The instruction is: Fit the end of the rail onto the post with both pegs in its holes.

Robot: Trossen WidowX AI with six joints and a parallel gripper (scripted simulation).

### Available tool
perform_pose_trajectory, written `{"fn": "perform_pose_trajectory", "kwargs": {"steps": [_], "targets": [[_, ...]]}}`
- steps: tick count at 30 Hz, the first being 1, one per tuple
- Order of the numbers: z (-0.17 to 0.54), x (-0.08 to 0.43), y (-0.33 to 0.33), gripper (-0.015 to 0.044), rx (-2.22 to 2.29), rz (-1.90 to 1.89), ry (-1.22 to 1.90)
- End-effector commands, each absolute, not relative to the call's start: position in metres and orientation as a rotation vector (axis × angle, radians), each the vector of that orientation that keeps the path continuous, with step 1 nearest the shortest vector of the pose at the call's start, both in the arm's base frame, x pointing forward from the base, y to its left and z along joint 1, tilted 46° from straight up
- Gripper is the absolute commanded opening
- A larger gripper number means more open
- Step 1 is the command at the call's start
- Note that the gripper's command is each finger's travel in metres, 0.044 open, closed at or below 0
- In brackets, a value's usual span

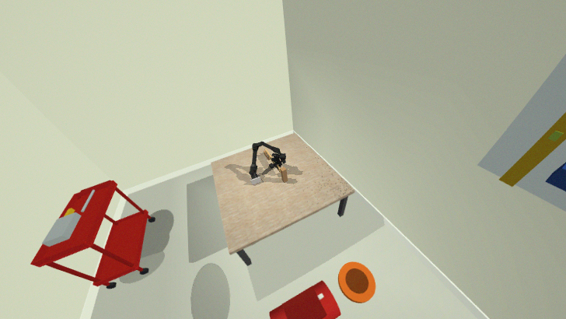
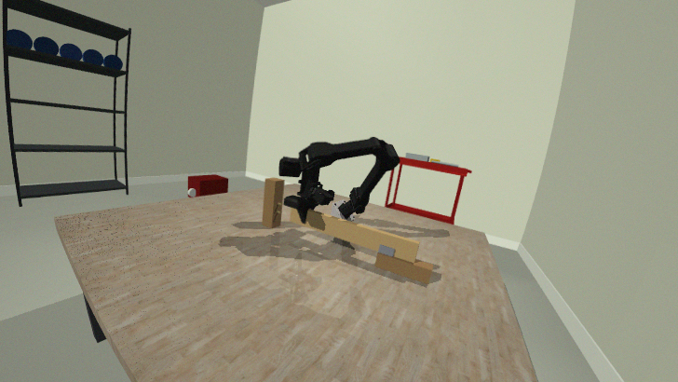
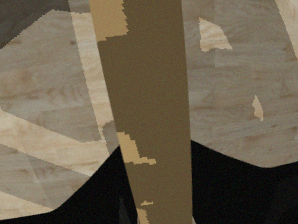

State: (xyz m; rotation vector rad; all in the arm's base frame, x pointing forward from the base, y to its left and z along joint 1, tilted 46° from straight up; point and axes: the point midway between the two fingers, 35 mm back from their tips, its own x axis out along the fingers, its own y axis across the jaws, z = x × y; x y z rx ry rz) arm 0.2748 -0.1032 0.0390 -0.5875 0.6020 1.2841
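The pale wooden rail (image 2: 362, 235) (image 3: 150, 95) runs from the low footboard block (image 2: 403, 270) toward the post (image 1: 284, 175) (image 2: 272, 204). Its far end sits at the grey bracket (image 2: 386, 250) on the block. Its near end is raised off the table and looks roughly level. A small gap shows between that end and the upright post, with the pegs (image 2: 277, 209) showing at the post's side facing the rail. The holes are hidden. My gripper (image 2: 305, 217) (image 3: 148, 141) is shut on the rail near its post end, one finger on each side.
The arm's base (image 1: 256, 180) stands on the wooden table (image 1: 253, 214) (image 2: 227, 303) beside the rail. The arm arches over from the base to the rail. A red cart (image 1: 122, 237) (image 2: 434, 166) and a black shelf (image 2: 66, 106) stand away from the table.
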Motion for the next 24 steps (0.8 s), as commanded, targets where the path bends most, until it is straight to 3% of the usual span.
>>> {"fn": "perform_pose_trajectory", "kwargs": {"steps": [1, 24], "targets": [[0.0417, 0.2750, -0.1040, 0.0000, -0.589, 1.279, 0.601], [0.0391, 0.2745, -0.1072, 0.0000, -0.589, 1.279, 0.601]]}}
